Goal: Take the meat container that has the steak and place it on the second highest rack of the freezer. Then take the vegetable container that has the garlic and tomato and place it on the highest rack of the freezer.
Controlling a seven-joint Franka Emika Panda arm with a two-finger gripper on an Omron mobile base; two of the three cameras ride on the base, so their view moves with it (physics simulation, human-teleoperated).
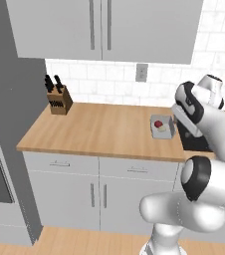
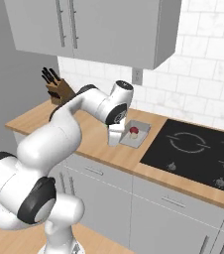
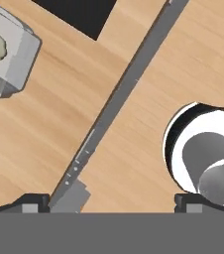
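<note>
Closest to my cameras, the white arm bends up from the base and reaches over the wooden counter (image 1: 94, 129). Its gripper (image 2: 115, 135) hangs well above the counter's front edge, short of the vegetable container (image 2: 135, 133), on that tray's side away from the black cooktop (image 2: 198, 149). From the hand view I see the two finger tips set far apart at the bottom edge, so the pincer stands wide with nothing between them. That same view shows the container's corner (image 3: 7, 54) at upper left with a pale lump inside. The tomato (image 1: 158, 124) sits in the tray as a small red ball, clear in the left base view. A knife block (image 1: 58, 98) stands well apart, at the counter's far left corner near the grey tall unit (image 1: 10, 124).
</note>
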